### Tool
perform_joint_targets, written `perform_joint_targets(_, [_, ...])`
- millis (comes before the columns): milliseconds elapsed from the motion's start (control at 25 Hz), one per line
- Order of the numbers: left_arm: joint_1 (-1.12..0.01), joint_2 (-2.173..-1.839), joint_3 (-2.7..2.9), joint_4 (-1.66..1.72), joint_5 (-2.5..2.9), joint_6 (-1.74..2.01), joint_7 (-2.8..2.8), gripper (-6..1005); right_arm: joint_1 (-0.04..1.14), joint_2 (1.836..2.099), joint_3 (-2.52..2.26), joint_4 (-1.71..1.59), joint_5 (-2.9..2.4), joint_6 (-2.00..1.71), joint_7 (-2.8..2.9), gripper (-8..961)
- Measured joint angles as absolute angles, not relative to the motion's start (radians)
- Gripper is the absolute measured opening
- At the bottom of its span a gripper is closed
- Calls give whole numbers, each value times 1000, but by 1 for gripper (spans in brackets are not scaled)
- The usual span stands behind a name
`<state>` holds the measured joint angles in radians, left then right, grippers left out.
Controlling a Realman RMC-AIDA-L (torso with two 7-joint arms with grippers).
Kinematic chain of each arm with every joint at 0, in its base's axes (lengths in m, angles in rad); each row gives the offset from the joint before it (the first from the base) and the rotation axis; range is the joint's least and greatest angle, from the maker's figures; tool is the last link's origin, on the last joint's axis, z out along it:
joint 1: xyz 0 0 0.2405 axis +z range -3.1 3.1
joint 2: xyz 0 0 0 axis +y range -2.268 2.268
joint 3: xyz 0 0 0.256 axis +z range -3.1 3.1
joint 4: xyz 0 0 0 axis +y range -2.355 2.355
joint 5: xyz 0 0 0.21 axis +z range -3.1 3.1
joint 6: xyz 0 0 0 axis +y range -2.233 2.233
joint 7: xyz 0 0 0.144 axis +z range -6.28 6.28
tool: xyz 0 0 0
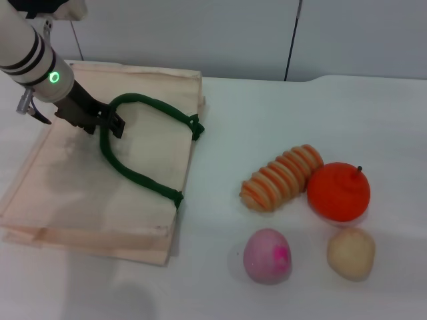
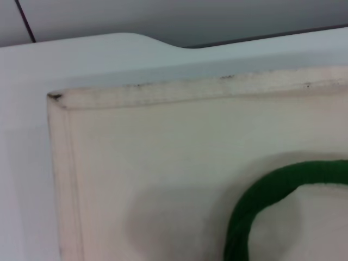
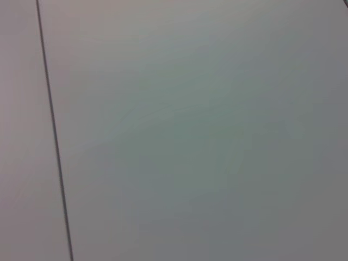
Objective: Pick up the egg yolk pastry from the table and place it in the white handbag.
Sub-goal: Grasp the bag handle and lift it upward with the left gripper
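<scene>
The egg yolk pastry (image 1: pixel 351 253), a pale beige ball, lies on the table at the front right, far from both arms. The white handbag (image 1: pixel 80 193) lies flat at the left, its dark green handles (image 1: pixel 143 175) looped across the cloth. My left gripper (image 1: pixel 112 125) reaches down from the back left and meets the upper curve of one handle. The left wrist view shows a corner of the handbag (image 2: pixel 163 152) and a bend of the green handle (image 2: pixel 261 196). My right gripper is out of view.
A pink ball (image 1: pixel 267 256) with a magenta spot sits left of the pastry. An orange (image 1: pixel 338 191) and a striped ridged roll (image 1: pixel 281 177) lie just behind them. White tabletop (image 1: pixel 220 280) separates the bag from these items.
</scene>
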<state>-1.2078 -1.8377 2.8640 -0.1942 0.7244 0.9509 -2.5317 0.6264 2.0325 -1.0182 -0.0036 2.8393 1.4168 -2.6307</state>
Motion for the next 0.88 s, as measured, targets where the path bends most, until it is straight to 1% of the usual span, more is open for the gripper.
perform_joint_targets(480, [-1208, -1829, 2864, -185, 731, 934, -2523, 621, 648, 2033, -1031, 19, 2839, 1424, -2631, 852])
perform_joint_targets(720, [-1197, -1832, 2864, -148, 731, 881, -2516, 620, 651, 2033, -1031, 20, 2839, 1424, -2631, 852])
perform_joint_targets(880, [-1196, -1841, 2864, -131, 734, 847, -2515, 619, 655, 2032, -1031, 20, 2839, 1424, -2631, 852])
